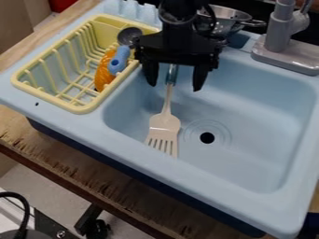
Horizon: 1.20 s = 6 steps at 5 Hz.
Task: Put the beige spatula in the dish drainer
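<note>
A wooden surface, its near edge rough and chipped, carries a pale blue sink unit with a grey faucet at the far right. Below, at near left, lies a light grey floor, with a black cable curving nearby. A brown panel stands at far left. Soft light glints on the faucet's base.

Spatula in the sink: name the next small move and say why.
Probably ease the gripper down a little toward the teal handle: the fingers are spread, the handle shows between them, and the spatula lies in the sink, not the drainer.
</note>
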Motion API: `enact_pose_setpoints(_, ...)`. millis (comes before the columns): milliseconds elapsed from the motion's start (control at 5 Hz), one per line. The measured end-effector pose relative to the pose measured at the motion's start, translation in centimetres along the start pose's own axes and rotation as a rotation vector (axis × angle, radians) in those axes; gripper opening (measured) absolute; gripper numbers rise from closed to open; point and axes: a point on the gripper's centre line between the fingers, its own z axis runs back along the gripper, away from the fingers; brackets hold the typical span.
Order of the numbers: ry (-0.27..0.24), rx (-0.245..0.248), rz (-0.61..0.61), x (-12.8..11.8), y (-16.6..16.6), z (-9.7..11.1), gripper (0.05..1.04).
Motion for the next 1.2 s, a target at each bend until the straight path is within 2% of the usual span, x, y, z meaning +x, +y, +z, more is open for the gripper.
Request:
enact_pose_setpoints(200,-0.011,0.006,0.006,0.3,0.2,-0.6,0.969)
enact_pose_setpoints(400,0.023,-0.026,0.045,0.3,0.8,-0.8,0.706)
enact_pose_setpoints(600,0.153,-0.008,0.101,0.4,1.1,-1.1,0.41)
enact_pose_setpoints(800,0.14,-0.002,0.133,0.7,1.3,-1.1,0.243)
enact_pose_setpoints(1000,0.129,0.008,0.143,0.5,1.7,-1.1,0.237)
enact_pose_setpoints(1200,0.112,-0.027,0.211,0.6,2.1,0.1,0.237)
